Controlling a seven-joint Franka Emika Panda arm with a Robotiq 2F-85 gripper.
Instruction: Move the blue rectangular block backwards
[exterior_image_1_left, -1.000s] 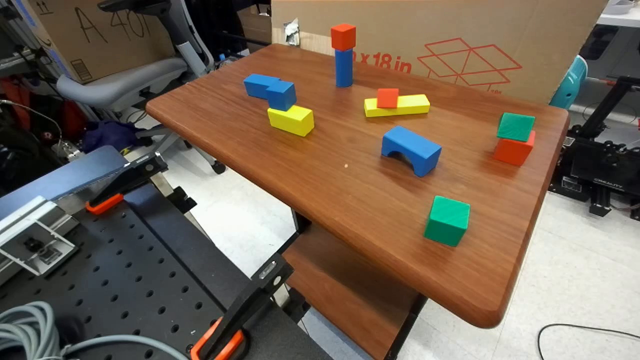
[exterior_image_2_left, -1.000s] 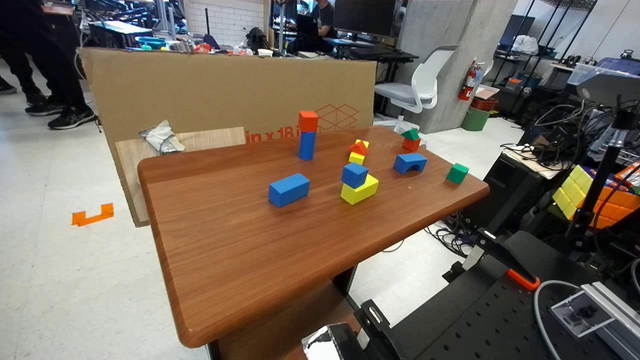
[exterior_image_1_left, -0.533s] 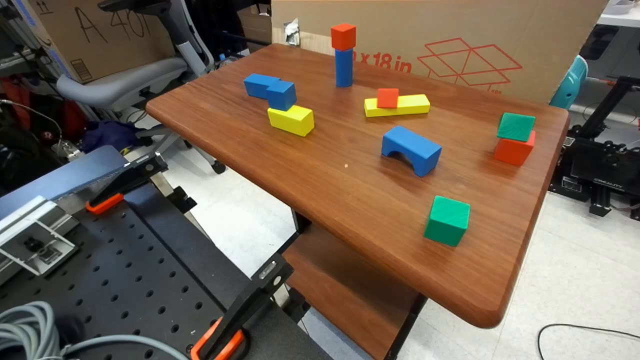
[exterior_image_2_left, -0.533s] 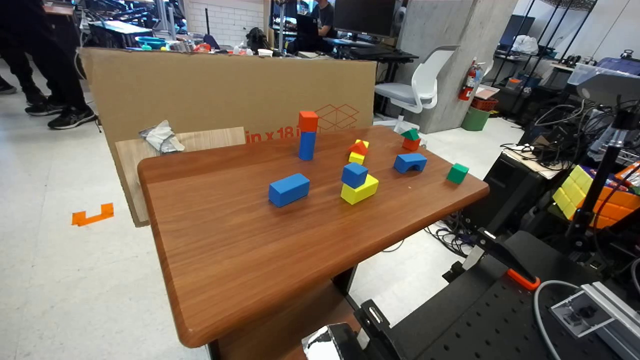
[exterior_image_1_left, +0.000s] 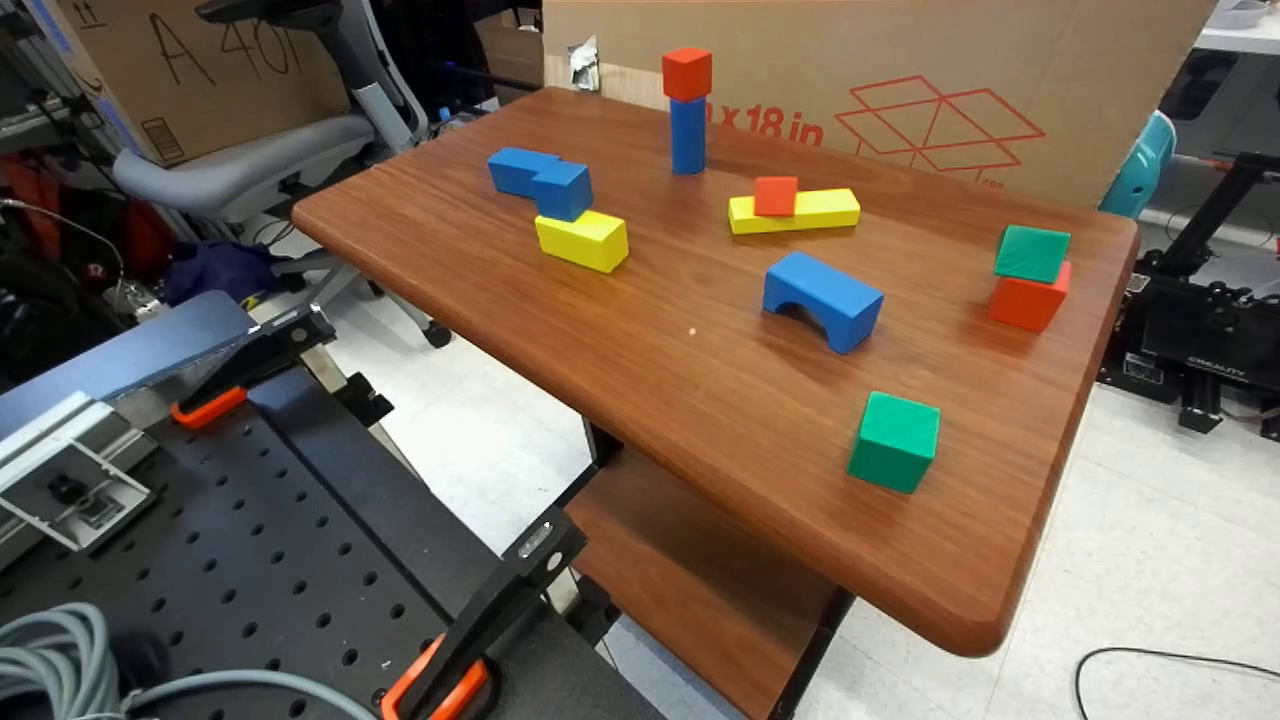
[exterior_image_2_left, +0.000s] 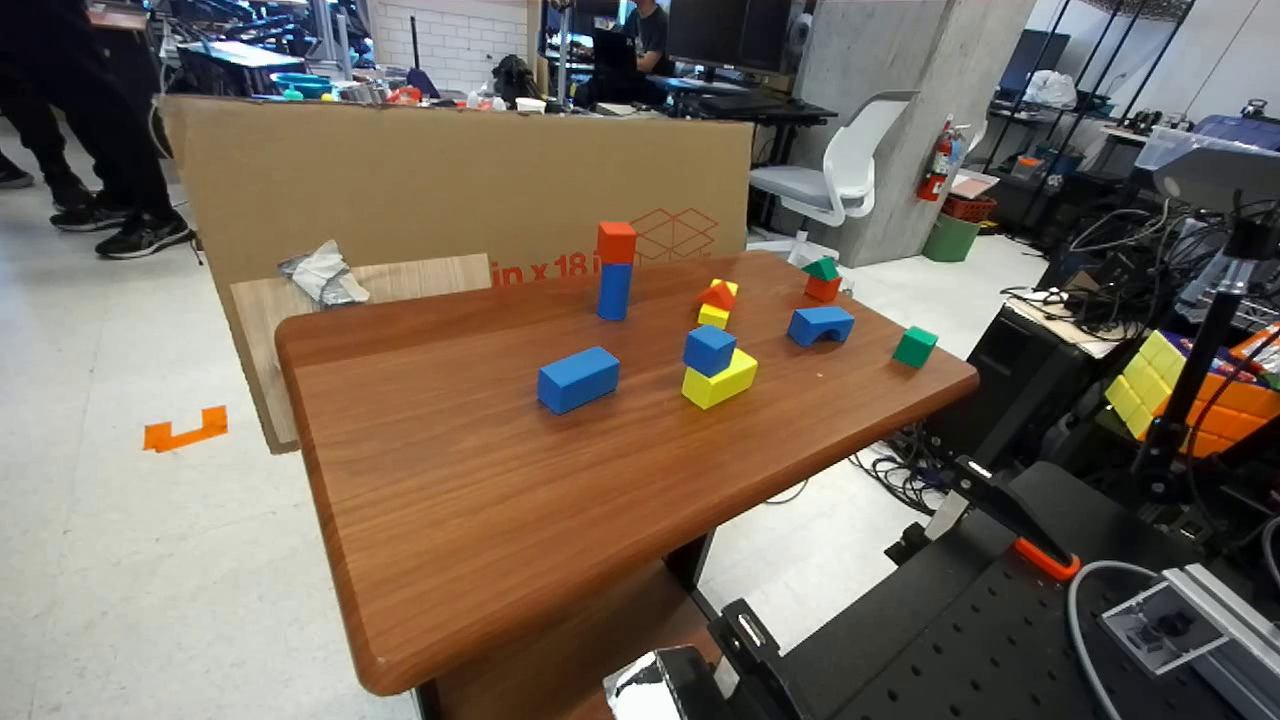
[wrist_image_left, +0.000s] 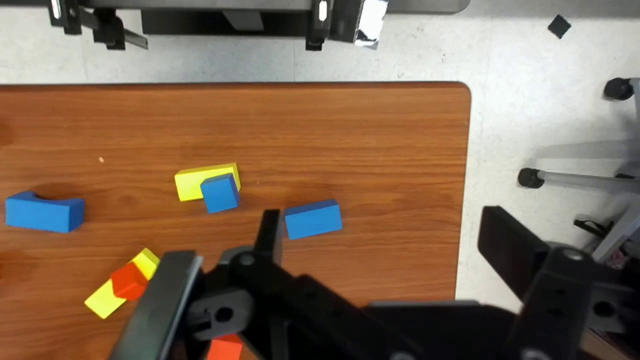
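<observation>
In the wrist view the jaws stand wide apart, and the blue rectangular block shows in the space between them, flat on the table; the jaws hang high above it. The blue rectangular block lies near the yellow block without touching it, and in an exterior view it is partly hidden by the blue cube, which sits on top of the yellow block. On the opposite side of the yellow block stands the blue arch, with the green block farther out that way. From the yellow block toward the cardboard come the yellow bar, bearing a red wedge, and the upright blue pillar, topped by a red cube. Well apart from the yellow block, a green wedge rests on a red block.
</observation>
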